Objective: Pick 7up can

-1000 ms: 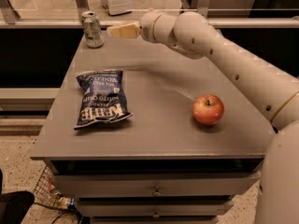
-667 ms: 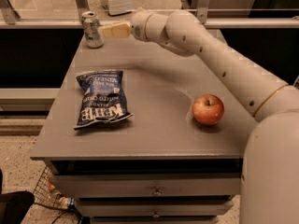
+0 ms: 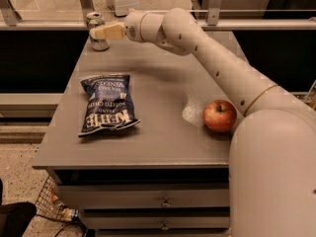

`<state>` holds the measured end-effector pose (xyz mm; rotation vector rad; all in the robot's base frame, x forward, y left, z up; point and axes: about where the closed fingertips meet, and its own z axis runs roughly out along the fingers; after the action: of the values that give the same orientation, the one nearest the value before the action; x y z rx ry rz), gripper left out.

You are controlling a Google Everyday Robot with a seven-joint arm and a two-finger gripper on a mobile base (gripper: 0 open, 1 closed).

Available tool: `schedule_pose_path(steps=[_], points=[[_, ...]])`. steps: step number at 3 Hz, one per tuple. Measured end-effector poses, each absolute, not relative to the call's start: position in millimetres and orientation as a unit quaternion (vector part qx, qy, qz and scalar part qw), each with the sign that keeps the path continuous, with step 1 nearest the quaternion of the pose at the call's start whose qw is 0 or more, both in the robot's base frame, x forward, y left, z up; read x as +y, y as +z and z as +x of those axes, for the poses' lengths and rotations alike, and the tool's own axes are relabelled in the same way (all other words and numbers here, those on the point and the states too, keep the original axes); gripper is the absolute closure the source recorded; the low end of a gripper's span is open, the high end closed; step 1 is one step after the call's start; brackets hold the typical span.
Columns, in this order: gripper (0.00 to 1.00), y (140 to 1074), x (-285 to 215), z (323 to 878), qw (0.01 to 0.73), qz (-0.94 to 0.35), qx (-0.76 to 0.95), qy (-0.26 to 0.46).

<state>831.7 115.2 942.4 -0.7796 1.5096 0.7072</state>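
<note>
Camera view: the 7up can [image 3: 95, 19], a small cylinder with a silvery top and pale printed sides, stands upright at the far left corner of the grey table [image 3: 163, 73], close to the table's far edge. The gripper [image 3: 95, 33], pale yellow at its tip, lies level with the can's middle and overlaps it from the right, so that the can's top shows above the gripper and its base shows below. Whether the gripper is open or closed, and whether it has hold of the can, cannot be told from this angle. The white arm [image 3: 217, 68] runs from the gripper's wrist diagonally across the table, from far left to near right, where it joins the robot's large rounded body [image 3: 274, 172] at the right edge of the scene. A dark blue chip bag [image 3: 107, 105] lies flat on the left half of the table, nearer than the can and well apart from it, its printed lettering upside down to the viewer. A red apple [image 3: 220, 116] rests on the right side of the table, just beside the arm and well apart from both bag and can. Below the near edge of the tabletop are drawer fronts [image 3: 163, 201] with small handles. A wire basket [image 3: 52, 206] sits on the floor at the near left.
</note>
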Motion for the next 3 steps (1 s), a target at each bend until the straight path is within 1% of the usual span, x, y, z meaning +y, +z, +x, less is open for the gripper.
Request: schedule_pose_path(steps=[1, 2, 3], points=[[0.0, 934, 137, 833, 0.591, -0.348, 0.653, 0.321], [0.0, 934, 137, 833, 0.591, -0.348, 0.653, 0.321], [0.0, 934, 142, 847, 0.588, -0.351, 0.659, 0.31]])
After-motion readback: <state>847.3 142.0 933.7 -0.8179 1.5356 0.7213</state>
